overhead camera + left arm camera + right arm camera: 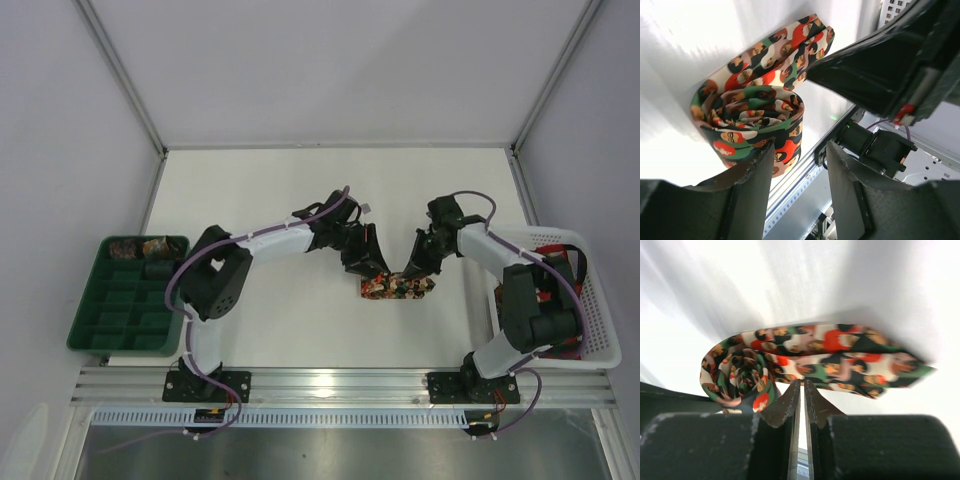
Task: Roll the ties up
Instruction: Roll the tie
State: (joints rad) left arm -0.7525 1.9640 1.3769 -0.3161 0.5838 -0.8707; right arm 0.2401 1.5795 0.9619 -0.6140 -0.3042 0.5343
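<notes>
One tie point(398, 287) lies mid-table, its left part coiled into a roll point(755, 107) and a flat tail point(855, 357) running right. The print is busy, with red, green and dark patches. My left gripper point(372, 268) stands open at the roll's left side. In the left wrist view one finger point(752, 180) rests against the roll and nothing sits between the jaws point(800, 145). My right gripper point(415, 272) comes down on the tail. Its jaws point(802, 381) are almost together, with the tips over the tail's lower edge right beside the roll point(737, 372).
A green compartment tray point(90, 330) sits at the left edge with rolled ties point(138, 248) in its back cells. A white mesh basket point(600, 320) stands at the right, behind the right arm. An aluminium rail point(350, 385) runs along the near edge.
</notes>
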